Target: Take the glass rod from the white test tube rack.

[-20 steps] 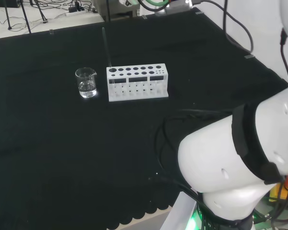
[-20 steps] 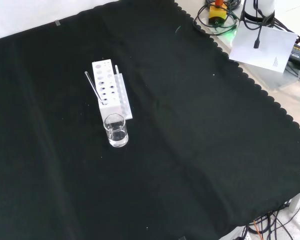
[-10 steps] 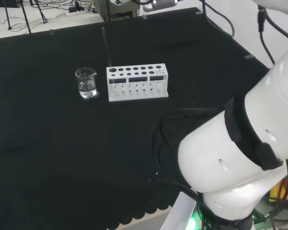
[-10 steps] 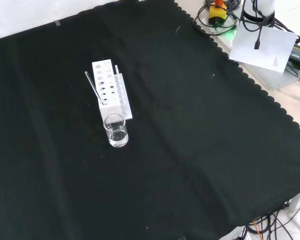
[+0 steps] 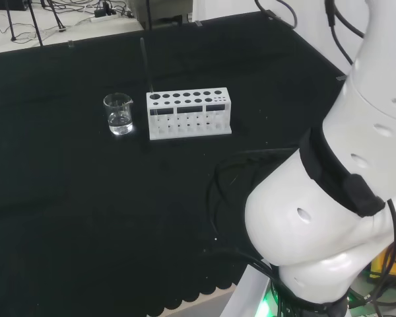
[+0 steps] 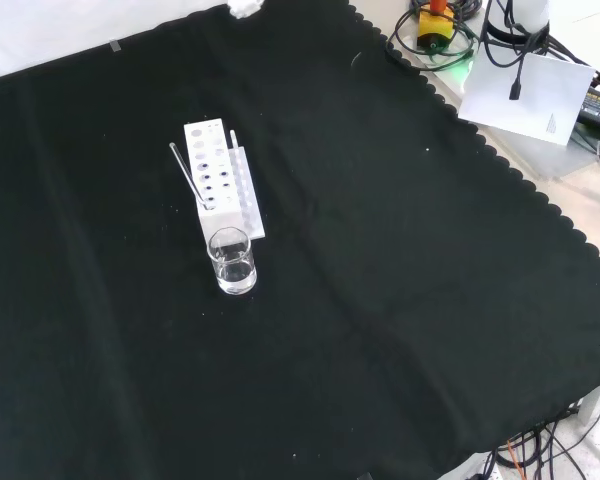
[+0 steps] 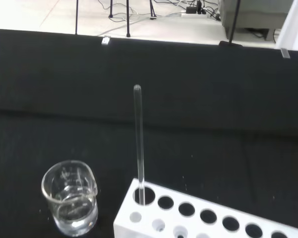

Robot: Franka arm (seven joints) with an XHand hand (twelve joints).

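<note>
Head view, left to right: beaker (image 5: 119,113) with a little clear liquid, just beside the left end of the rack (image 5: 189,113); rod (image 5: 146,66) standing in the rack's leftmost hole, leaning slightly back; the arm's white links (image 5: 330,205) at right, well apart from all of it.

Front view: beaker (image 6: 231,261) nearest the camera, rack (image 6: 220,180) running away behind it, rod (image 6: 186,172) slanting out of the near end hole toward the left.

Wrist view: rod (image 7: 138,144) rises from the rack's (image 7: 198,218) end hole, beaker (image 7: 71,197) near that end.

Fingers: cannot tell their state.

Progress, as judged: nothing done yet. Rod seated in the rack, untouched. Left to do: the whole approach across the worktop (image 5: 86,198), closing on the upper rod, lifting it straight out clear of the rack and beaker.
</note>
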